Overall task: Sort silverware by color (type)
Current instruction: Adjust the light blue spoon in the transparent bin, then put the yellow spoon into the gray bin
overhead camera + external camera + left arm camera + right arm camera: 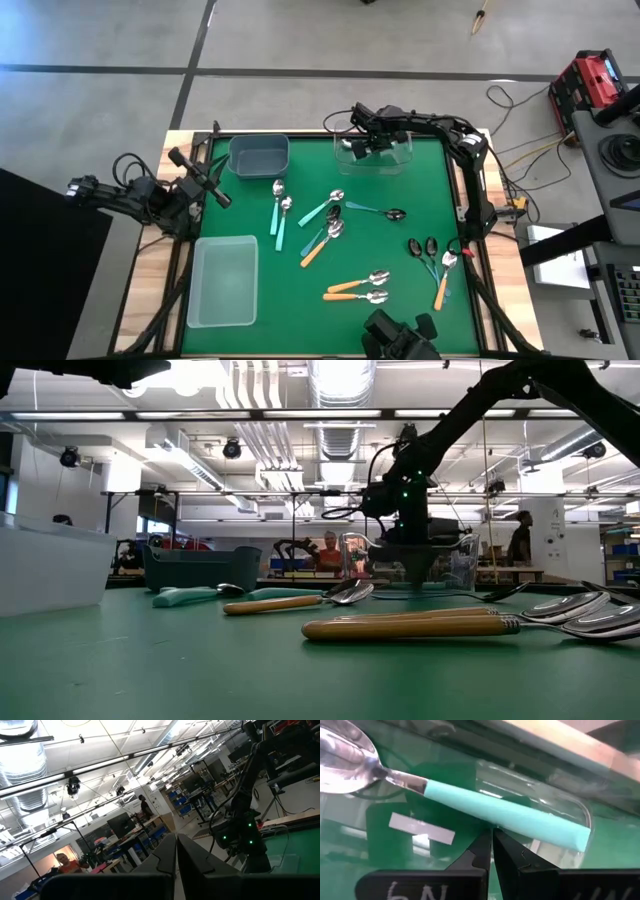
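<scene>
Right gripper (362, 147) is shut on nothing just above a teal-handled spoon (505, 815) in the clear bin (398, 158) at the far edge of the green mat (300, 290), so I'd judge that spoon is placed; next it needs to go back for the teal pair (279, 208) near the blue bin (259, 155). Only the right wrist view shows that spoon; the high view shows the other spoons, e.g. orange-handled ones (356, 290), & the left gripper (212, 187) parked at the mat's left edge, fingers (159, 861) pressed together on nothing.

The teal-handled spoon (470, 800) has its bowl cut off by the right wrist view's edge.
</scene>
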